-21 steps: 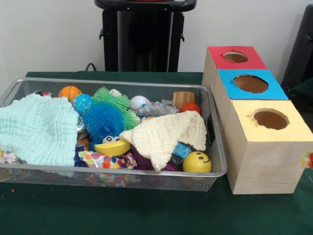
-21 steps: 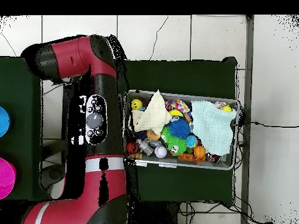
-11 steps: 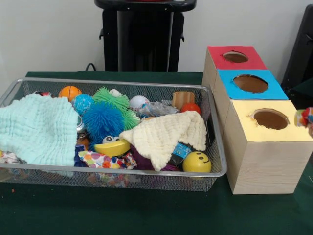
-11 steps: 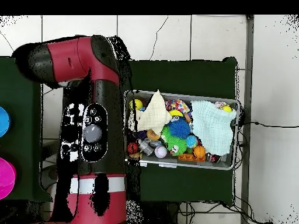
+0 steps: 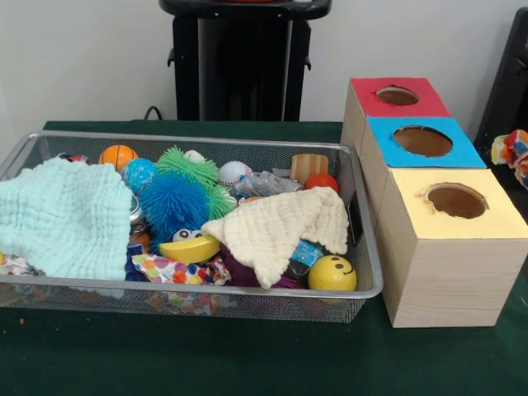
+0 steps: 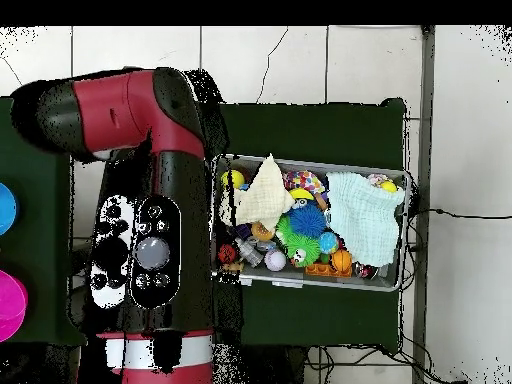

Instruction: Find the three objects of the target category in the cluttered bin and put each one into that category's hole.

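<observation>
The pincer is closed on something. In the overhead view it is hidden under the red and black arm, which reaches over the side where the boxes stand. In the front view a colourful patterned thing hangs in the air at the right edge, above and beside the yellow box. I judge that it is being carried toward a hole, but which hole is not clear. The blue box and the red box stand behind. The bin rests on the green surface. A cream cloth and a mint cloth cover many toys, so more targets may be hidden.
</observation>
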`<state>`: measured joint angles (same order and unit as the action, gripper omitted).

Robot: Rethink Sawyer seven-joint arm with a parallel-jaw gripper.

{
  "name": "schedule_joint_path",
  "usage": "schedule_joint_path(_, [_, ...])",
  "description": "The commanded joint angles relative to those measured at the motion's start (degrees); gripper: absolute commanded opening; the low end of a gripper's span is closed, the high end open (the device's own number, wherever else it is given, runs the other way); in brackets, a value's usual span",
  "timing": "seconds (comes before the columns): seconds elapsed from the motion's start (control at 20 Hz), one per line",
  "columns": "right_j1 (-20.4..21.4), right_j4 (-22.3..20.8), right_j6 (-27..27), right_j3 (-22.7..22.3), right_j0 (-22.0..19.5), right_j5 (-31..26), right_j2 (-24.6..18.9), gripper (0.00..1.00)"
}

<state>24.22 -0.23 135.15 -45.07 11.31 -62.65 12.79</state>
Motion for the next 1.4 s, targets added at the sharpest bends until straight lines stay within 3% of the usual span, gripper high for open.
schedule_joint_path(0.05, [1.0, -2.7, -0.6, -13.5, 0.6, -4.7, -1.2, 0.00])
schedule_joint_path(1.1, [-2.4, -5.9, 4.2, -15.7, 2.1, -1.0, 1.1, 0.00])
schedule_joint_path(1.4, [-4.9, -6.7, 7.1, -13.4, 3.2, -6.7, 4.2, 0.00])
